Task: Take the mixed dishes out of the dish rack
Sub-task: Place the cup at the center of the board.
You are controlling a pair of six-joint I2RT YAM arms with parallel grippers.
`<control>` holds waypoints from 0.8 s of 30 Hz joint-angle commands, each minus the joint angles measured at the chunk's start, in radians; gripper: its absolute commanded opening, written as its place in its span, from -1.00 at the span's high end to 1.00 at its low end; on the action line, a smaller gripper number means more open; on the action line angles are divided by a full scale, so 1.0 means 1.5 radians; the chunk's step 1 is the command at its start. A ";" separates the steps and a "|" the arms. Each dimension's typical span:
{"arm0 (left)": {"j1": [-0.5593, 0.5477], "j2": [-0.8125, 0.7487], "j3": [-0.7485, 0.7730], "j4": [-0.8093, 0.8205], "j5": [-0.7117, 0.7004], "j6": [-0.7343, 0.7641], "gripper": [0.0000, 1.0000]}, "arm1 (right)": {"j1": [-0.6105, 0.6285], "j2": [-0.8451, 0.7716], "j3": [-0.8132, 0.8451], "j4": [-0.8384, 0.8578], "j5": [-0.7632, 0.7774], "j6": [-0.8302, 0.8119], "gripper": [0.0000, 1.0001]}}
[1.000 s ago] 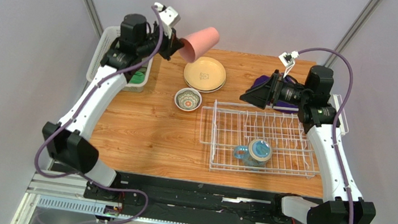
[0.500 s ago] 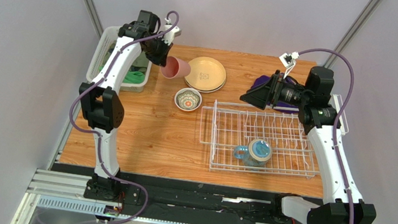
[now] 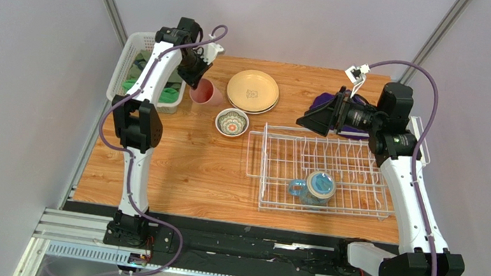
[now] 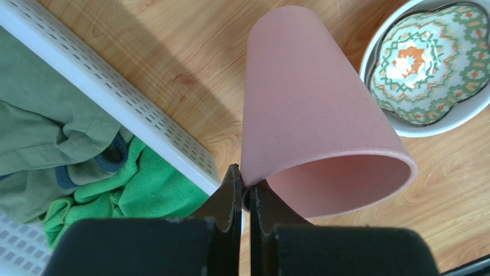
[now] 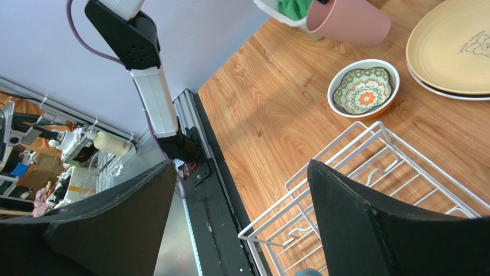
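My left gripper [image 3: 196, 76] is shut on the rim of the pink tumbler cup [image 3: 203, 92], mouth up, low over the table left of the cream-tan plates [image 3: 253, 90]. In the left wrist view the jaws [image 4: 246, 190] pinch the cup's rim [image 4: 310, 115]. A patterned bowl [image 3: 232, 122] sits on the table by the cup and shows in the left wrist view [image 4: 422, 69]. The blue-handled mug [image 3: 313, 186] lies in the white wire dish rack [image 3: 282, 153]. My right gripper [image 3: 315, 118] is open and empty above the rack's far edge.
A white mesh basket [image 3: 131, 60] with green cloth stands at the far left, close to the cup. A purple cloth [image 3: 323, 104] lies behind my right gripper. The rack's corner shows in the right wrist view [image 5: 322, 190].
My left arm has swung the pink cup down from high in the air to the table left of the plates, turning it mouth up. The right arm has not moved.
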 commanded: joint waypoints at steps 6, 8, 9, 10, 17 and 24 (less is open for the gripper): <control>0.004 0.044 0.086 -0.086 -0.051 0.066 1.00 | 0.001 -0.025 0.006 0.009 -0.006 -0.015 -0.77; 0.004 0.051 0.086 -0.088 -0.049 0.067 1.00 | 0.000 -0.027 0.006 0.009 -0.006 -0.015 -0.77; 0.004 0.053 0.086 -0.087 -0.045 0.067 1.00 | 0.001 -0.026 0.006 0.009 -0.006 -0.015 -0.77; 0.004 0.055 0.086 -0.088 -0.041 0.066 1.00 | 0.001 -0.028 0.005 0.009 -0.006 -0.015 -0.77; 0.003 0.072 0.087 -0.091 -0.029 0.068 1.00 | 0.001 -0.028 0.003 0.008 -0.004 -0.016 -0.77; -0.002 0.080 0.088 -0.098 -0.033 0.075 0.96 | 0.001 -0.024 0.002 0.009 -0.004 -0.017 -0.78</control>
